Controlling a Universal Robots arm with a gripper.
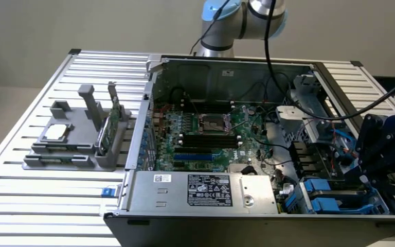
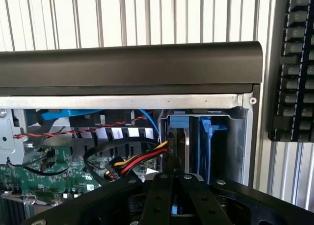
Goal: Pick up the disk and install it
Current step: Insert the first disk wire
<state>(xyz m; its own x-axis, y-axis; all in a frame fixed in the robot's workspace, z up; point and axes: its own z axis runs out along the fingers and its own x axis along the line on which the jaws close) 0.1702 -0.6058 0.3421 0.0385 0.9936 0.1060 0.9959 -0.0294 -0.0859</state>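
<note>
The black gripper [image 1: 382, 154] hangs over the open computer case [image 1: 218, 67] at the exterior view's right; whether its fingers grip anything cannot be told. Below it, a disk [image 2: 189, 146] with blue plastic rails sits in the drive bay [image 2: 235, 137], partly hidden.

The open computer case [image 1: 252, 154] sits on a slatted table [image 1: 33, 206]. Its drive corner, at the exterior view's right front, is tight: blue drive bays [image 1: 328, 198] stand against the case wall, with red and yellow cables [image 2: 142, 159] looping just beside them. The gripper [image 1: 382, 154] hangs over this corner. The motherboard [image 1: 204, 134] lies open from above. A grey parts holder [image 1: 74, 144] occupies the table's left side in the exterior view.
</note>
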